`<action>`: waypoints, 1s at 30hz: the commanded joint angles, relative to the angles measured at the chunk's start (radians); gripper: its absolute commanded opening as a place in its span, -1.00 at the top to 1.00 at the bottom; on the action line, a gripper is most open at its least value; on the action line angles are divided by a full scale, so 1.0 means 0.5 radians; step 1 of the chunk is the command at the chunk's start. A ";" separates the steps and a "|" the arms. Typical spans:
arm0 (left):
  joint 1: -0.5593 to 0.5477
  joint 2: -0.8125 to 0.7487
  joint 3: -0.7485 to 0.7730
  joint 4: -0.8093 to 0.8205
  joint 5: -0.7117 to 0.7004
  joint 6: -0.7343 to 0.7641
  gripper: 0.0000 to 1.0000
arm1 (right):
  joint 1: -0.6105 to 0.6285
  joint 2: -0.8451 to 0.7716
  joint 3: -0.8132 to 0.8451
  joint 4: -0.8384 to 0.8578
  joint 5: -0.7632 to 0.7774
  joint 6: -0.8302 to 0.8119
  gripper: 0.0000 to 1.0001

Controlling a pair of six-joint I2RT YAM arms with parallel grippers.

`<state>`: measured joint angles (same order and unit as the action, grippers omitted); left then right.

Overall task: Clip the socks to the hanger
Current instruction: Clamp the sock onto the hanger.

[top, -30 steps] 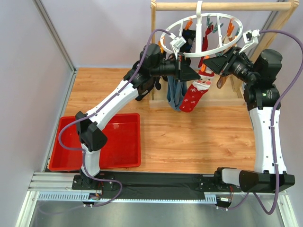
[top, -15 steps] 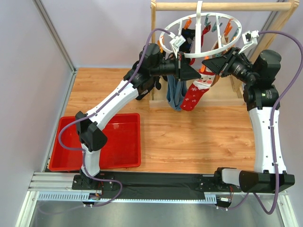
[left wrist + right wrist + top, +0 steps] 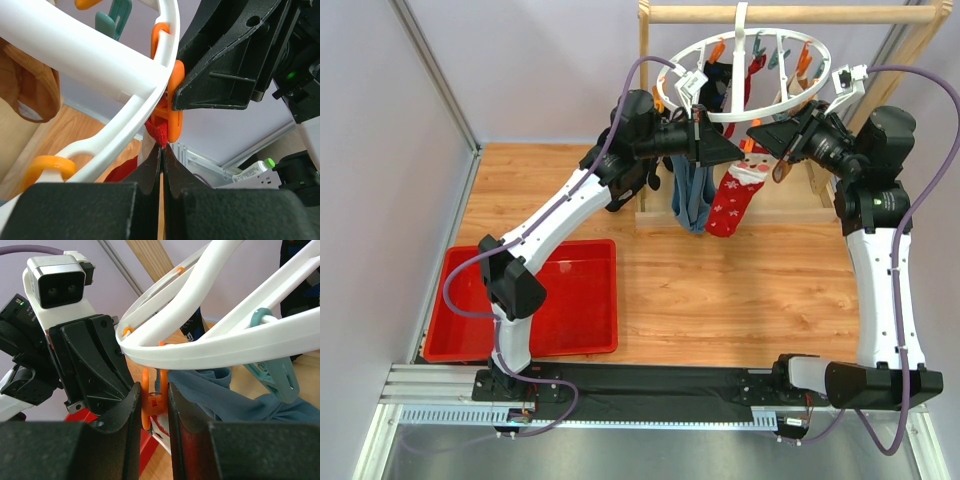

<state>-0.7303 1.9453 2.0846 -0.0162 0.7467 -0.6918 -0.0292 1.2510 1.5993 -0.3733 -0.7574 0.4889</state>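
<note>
Top external view: both arms are raised to the hanger point(image 3: 783, 32), which hangs by its hook from a wooden rack point(image 3: 790, 12) at the far side of the counter point(image 3: 720, 290). The left tool point(image 3: 733, 153) and the right tool point(image 3: 756, 132) meet almost tip to tip under the near rim of the ring.

Left wrist view: the left tool is pressed together and pinches the top edge of the red sock point(image 3: 159, 132) at its tips. Directly above the tips, an orange clip point(image 3: 172, 107) hangs from the rim. The red edge touches the lower end of this clip. One finger of the right tool bears on the clip from the right.

Right wrist view: the right tool is closed part-way on the orange clip, with one finger against each side of it. The left tool sits just beyond the clip, to the left. A teal clip point(image 3: 275, 375) hangs from the rim to the right of the right tool.

Items carried by the hanger:
- The red sock, with white figures, hangs below and between the two tools.
- A blue sock point(image 3: 692, 200) hangs below the left tool.
- A dark sock point(image 3: 718, 80) hangs inside the ring, above the left tool.
- A brown fabric piece point(image 3: 787, 170) hangs below the right tool.

A red tray point(image 3: 570, 300) lies on the near side of the counter, well below the left tool, beside the left arm's base. The arm's lower link covers part of the tray. The visible floor of the tray shows plain red.
</note>
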 commanded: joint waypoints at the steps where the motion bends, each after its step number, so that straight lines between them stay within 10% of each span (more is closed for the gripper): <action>1: 0.010 -0.004 0.086 0.109 0.001 -0.055 1.00 | 0.006 -0.088 -0.002 -0.014 -0.087 -0.008 0.96; 19: 0.019 0.015 0.101 0.106 -0.033 -0.147 1.00 | 0.003 -0.094 0.127 -0.278 0.152 -0.161 -0.63; 24: 0.016 -0.037 0.028 0.097 -0.149 -0.117 0.27 | 0.003 -0.127 0.216 -0.532 0.373 -0.281 -1.00; 27: 0.019 -0.089 0.013 -0.093 -0.239 -0.028 -0.51 | 0.003 -0.149 0.265 -0.710 0.542 -0.361 -1.00; 30: 0.016 -0.193 -0.109 -0.213 -0.297 0.031 -0.74 | 0.003 -0.210 0.265 -0.885 0.845 -0.407 -1.00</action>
<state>-0.7250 1.9358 2.0682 -0.0555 0.6437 -0.7151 -0.0284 1.1896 1.6932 -0.6842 -0.4992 0.3382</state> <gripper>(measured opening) 0.852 0.998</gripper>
